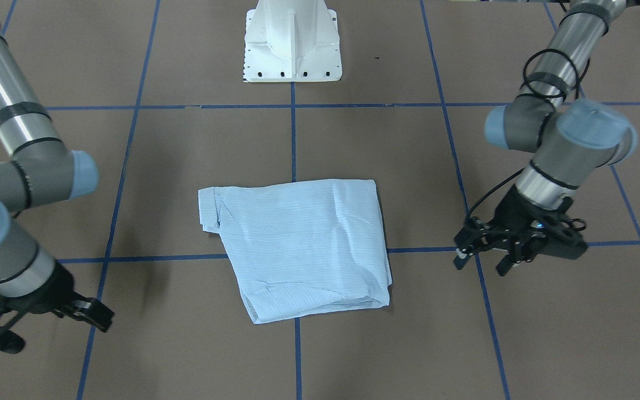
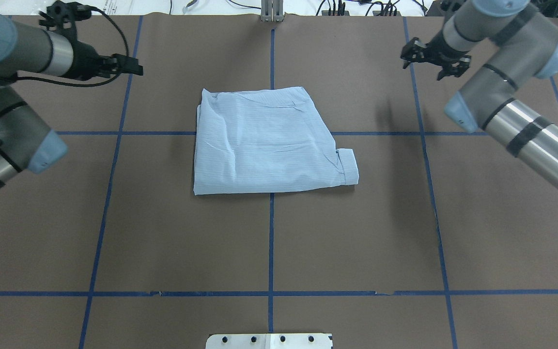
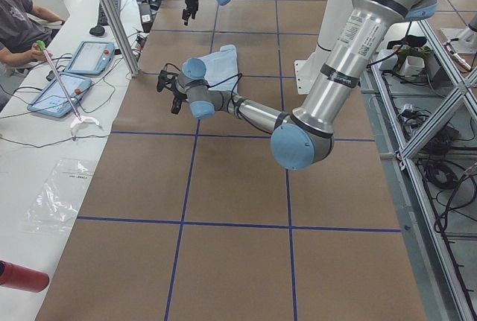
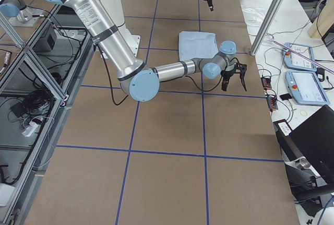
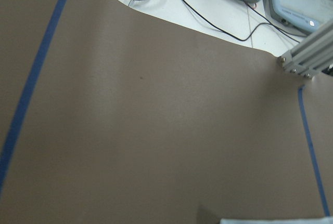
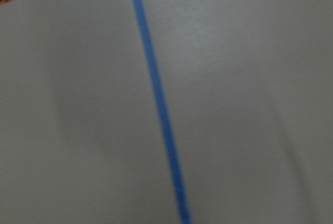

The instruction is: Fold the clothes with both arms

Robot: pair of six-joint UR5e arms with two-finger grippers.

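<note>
With jaws spread and gripping nothing, hanging clear of the cloth: left arm (image 1: 575,144) and right arm (image 1: 14,261), one on each side above bare tabletop (image 2: 162,232). Lying flat at the centre, well apart from both and folded to a rough rectangle: the shirt (image 2: 264,140), with a cuff (image 2: 349,167) poking out at the corner nearer the right arm. Judging by the shape, nearing the end of the folding. Worth doing now: tucking that cuff in, then pinching two corners of one edge, lifting level, carrying across at matched pace and laying down without dragging the layers beneath. Likely trouble: catching only the top layer of such thin cloth.
</note>
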